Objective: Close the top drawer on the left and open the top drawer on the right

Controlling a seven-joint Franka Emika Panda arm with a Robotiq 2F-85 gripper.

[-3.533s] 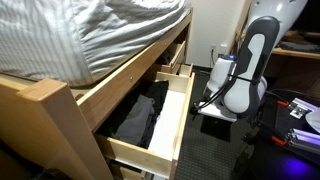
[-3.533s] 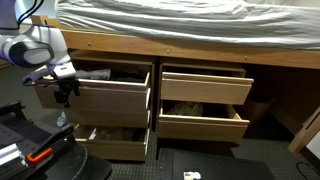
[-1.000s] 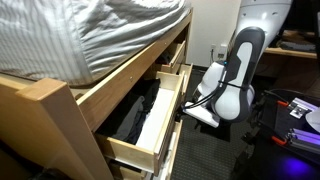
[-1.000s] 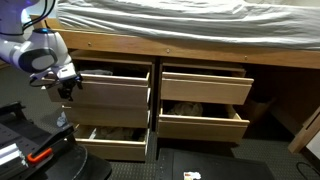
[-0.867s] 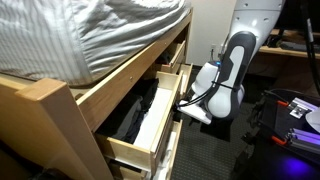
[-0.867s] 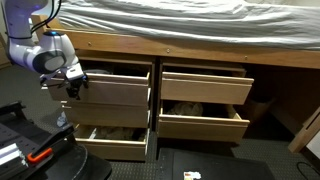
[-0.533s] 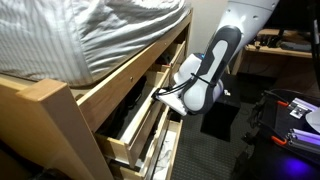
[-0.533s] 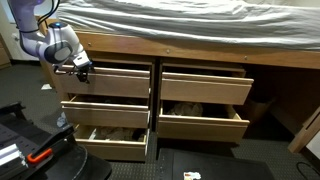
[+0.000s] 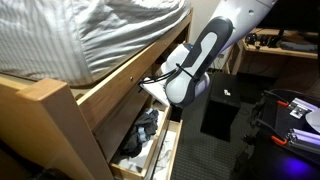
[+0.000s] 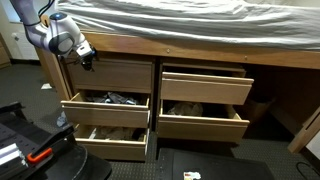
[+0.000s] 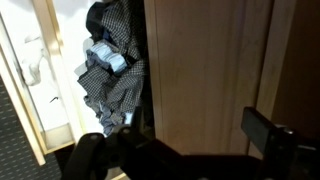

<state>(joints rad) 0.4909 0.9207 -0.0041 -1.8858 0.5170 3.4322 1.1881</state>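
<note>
So the top left drawer (image 10: 108,76) is sitting flush in the bed (image 10: 200,22) frame. Its long axis runs sideways along the bed and its front faces straight out into the room. The tool (image 10: 88,60) is right up at that front panel, near the upper edge, with most of the panel stretching off below and to one side of it. From the side (image 9: 152,88) it looks pressed against the wood, though I honestly can't tell if it's real contact or just super close.

In the wrist view the tool (image 11: 175,150) has its jaws spread wide. The dark fingers (image 11: 266,135) sit far apart with nothing held between them, only the plain wood panel in front.

Below the tool, the middle drawer (image 10: 105,112) is pulled out and has a heap of clothes (image 11: 110,70) in it, checkered fabric on top.

The top right drawer (image 10: 203,87) is well off to the side of the tool, same sideways orientation. It seems to stick out a little from the frame, with a dark gap above it.
</note>
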